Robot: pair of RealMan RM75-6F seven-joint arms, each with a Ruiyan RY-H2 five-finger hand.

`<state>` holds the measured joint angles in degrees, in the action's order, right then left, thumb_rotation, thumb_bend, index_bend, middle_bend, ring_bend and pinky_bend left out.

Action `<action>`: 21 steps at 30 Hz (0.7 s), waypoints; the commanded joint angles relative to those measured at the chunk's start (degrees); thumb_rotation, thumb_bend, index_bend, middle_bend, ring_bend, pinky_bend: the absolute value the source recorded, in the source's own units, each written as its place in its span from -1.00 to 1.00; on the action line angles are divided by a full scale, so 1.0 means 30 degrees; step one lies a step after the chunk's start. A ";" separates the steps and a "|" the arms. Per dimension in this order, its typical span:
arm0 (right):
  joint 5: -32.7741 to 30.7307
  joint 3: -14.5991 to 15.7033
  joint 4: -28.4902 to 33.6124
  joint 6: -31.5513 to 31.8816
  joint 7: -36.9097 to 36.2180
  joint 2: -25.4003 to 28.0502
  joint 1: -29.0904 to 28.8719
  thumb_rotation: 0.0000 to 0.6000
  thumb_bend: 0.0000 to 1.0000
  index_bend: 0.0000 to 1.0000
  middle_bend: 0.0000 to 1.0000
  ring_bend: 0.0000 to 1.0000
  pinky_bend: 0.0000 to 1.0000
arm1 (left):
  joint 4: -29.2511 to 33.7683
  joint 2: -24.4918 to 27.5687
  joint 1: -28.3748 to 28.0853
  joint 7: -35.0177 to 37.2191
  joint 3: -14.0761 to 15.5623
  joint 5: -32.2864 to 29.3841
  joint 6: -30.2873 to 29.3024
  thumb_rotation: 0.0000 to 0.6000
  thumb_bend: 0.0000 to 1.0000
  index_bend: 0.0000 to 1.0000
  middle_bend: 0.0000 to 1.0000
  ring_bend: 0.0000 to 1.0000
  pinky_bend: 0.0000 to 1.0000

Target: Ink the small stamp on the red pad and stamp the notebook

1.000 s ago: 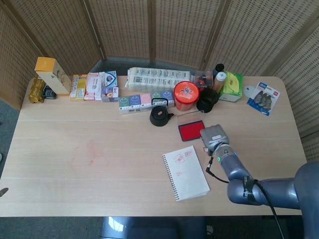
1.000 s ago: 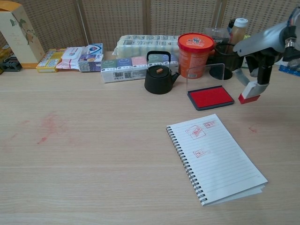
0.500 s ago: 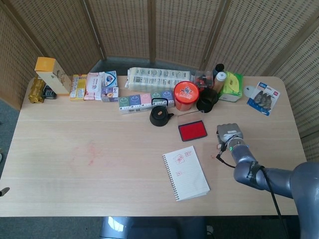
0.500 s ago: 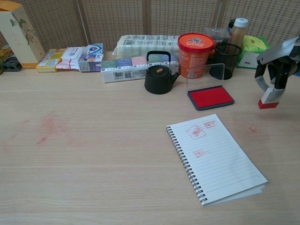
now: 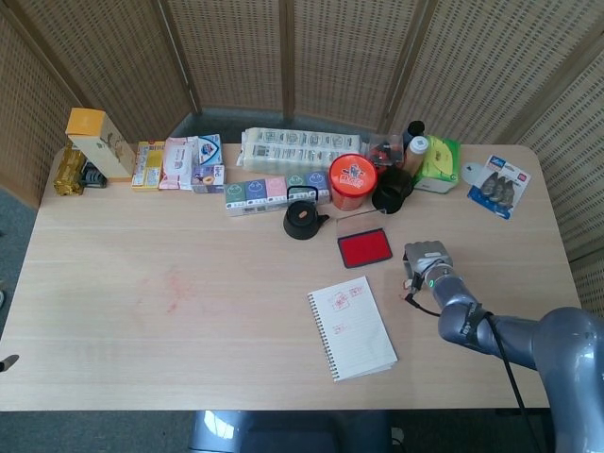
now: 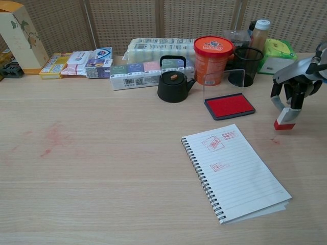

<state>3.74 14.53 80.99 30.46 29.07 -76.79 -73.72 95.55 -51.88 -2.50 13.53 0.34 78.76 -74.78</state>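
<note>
The right hand [image 6: 295,87] hangs over the right side of the surface [image 6: 102,153], its fingers [image 6: 286,97] gripping the small stamp [image 6: 285,120] from above, with the stamp's red face pointing down just above the wood, or perhaps touching it; the views do not settle which. The stamp sits to the right of the red ink pad [image 6: 229,105] and beyond the far right corner of the notebook [image 6: 235,171], apart from both. The pad's clear lid stands open at its back edge, so the red cushion is exposed. The notebook lies open, tilted, with its spiral on the left, and already carries a few red marks near the top of the page, leaving the lower lines bare. The left hand shows only as a fingertip at the left edge of the head view. Judging from this, the hand is carrying the stamp between pad and page, and whether the face is freshly inked cannot be read here. If ink is wanted, the next move calls for a short shift left and a flat press onto the cushion; otherwise the stamp should travel left and toward the robot to a bare stretch of page, then come down square so that the print is not smeared.
</note>
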 commanded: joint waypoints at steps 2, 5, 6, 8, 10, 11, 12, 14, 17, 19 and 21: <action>0.0195 0.0112 -0.0178 -0.0142 -0.0206 -0.0106 0.0084 1.00 -0.14 0.38 0.95 1.00 1.00 | 0.0004 -0.0005 -0.0007 -0.0029 0.0004 0.0001 0.0012 1.00 -0.94 -1.00 -1.00 -0.99 -1.00; 0.0369 0.0150 -0.0267 -0.0222 -0.0424 -0.0131 0.0157 1.00 -0.14 0.35 0.90 1.00 1.00 | 0.0010 -0.0030 -0.0024 -0.0089 0.0020 0.0004 0.0049 1.00 -0.94 -1.00 -1.00 -0.99 -1.00; 0.0430 0.0149 -0.0290 -0.0237 -0.0486 -0.0137 0.0184 1.00 -0.14 0.34 0.89 1.00 1.00 | 0.0012 -0.0034 -0.0027 -0.0099 0.0024 -0.0001 0.0062 1.00 -0.94 -1.00 -1.00 -0.99 -1.00; 0.0774 0.0056 -0.0404 -0.0206 -0.0718 -0.0176 0.0335 1.00 -0.14 0.33 0.86 1.00 1.00 | 0.0016 -0.0041 -0.0043 -0.0132 0.0039 -0.0005 0.0108 1.00 -0.94 -1.00 -1.00 -0.99 -1.00; 0.1069 -0.0020 -0.0492 -0.0234 -0.0935 -0.0205 0.0499 1.00 -0.14 0.33 0.81 1.00 1.00 | 0.0021 -0.0047 -0.0049 -0.0155 0.0044 -0.0010 0.0124 1.00 -0.94 -1.00 -1.00 -0.99 -1.00; 0.1225 -0.0054 -0.0553 -0.0303 -0.1057 -0.0214 0.0582 1.00 -0.14 0.32 0.78 0.99 1.00 | 0.0022 -0.0052 -0.0050 -0.0179 0.0047 -0.0017 0.0128 1.00 -0.94 -1.00 -1.00 -0.99 -1.00; 0.1387 -0.0056 -0.0638 -0.0369 -0.1164 -0.0250 0.0682 1.00 -0.14 0.31 0.76 0.97 1.00 | 0.0030 -0.0059 -0.0055 -0.0194 0.0056 -0.0014 0.0147 1.00 -0.94 -1.00 -1.00 -0.99 -1.00; 0.1775 -0.0103 -0.0812 -0.0424 -0.1377 -0.0308 0.0846 1.00 -0.14 0.30 0.73 0.94 1.00 | 0.0032 -0.0064 -0.0057 -0.0208 0.0062 -0.0030 0.0162 1.00 -0.94 -1.00 -1.00 -0.99 -1.00; 0.2140 -0.0146 -0.0968 -0.0467 -0.1626 -0.0363 0.0997 1.00 -0.14 0.30 0.70 0.91 1.00 | 0.0031 -0.0067 -0.0062 -0.0205 0.0068 -0.0041 0.0185 1.00 -0.94 -1.00 -1.00 -0.99 -1.00; 0.2412 -0.0160 -0.1039 -0.0473 -0.1783 -0.0381 0.1093 1.00 -0.14 0.29 0.70 0.90 1.00 | 0.0036 -0.0062 -0.0061 -0.0192 0.0065 -0.0031 0.0170 1.00 -0.94 -1.00 -1.00 -1.00 -1.00; 0.2559 -0.0155 -0.1074 -0.0473 -0.1895 -0.0393 0.1132 1.00 -0.14 0.27 0.68 0.89 1.00 | 0.0045 -0.0054 -0.0061 -0.0193 0.0066 -0.0032 0.0168 1.00 -0.94 -1.00 -1.00 -0.99 -1.00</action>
<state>11.28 14.08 77.85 29.05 23.50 -77.93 -70.41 95.69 -52.04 -2.69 12.95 0.54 78.67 -74.27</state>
